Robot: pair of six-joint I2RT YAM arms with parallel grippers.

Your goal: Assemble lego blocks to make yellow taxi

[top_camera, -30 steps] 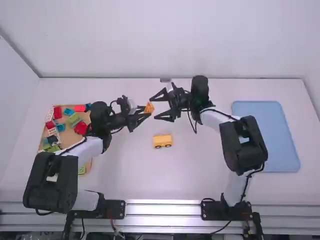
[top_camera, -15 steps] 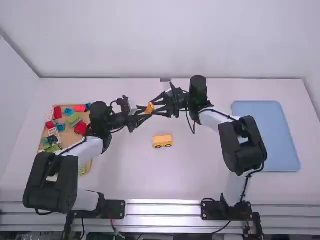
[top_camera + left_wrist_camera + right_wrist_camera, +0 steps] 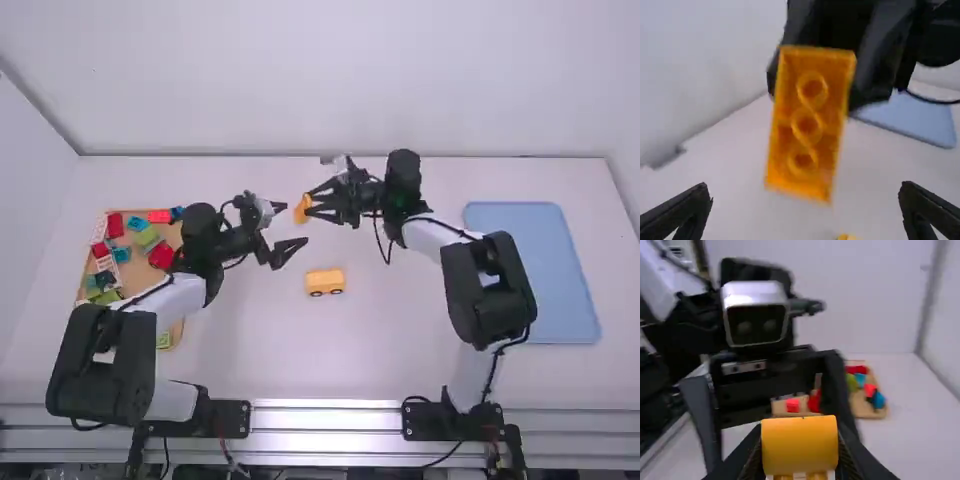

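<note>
- Right now, held clamped in the right hand (image 3: 313, 203): a yellow-orange block (image 3: 302, 209), up above the table (image 3: 400, 350), with the hollow underside turned toward the left hand (image 3: 294, 225).
- Empty in the left hand, with fingers wide apart, near the block.
- Upright on the table, nearer the arm bases: the wheeled yellow car body (image 3: 325, 282).
- Probably light, stiff plastic, hard to crush but smooth enough to twist under an off-centre pinch.
- Best to grip squarely across two opposite sides, clear of the hollow face.
- Likely next: turn that face down, line up over the car body, press firmly and evenly.
</note>
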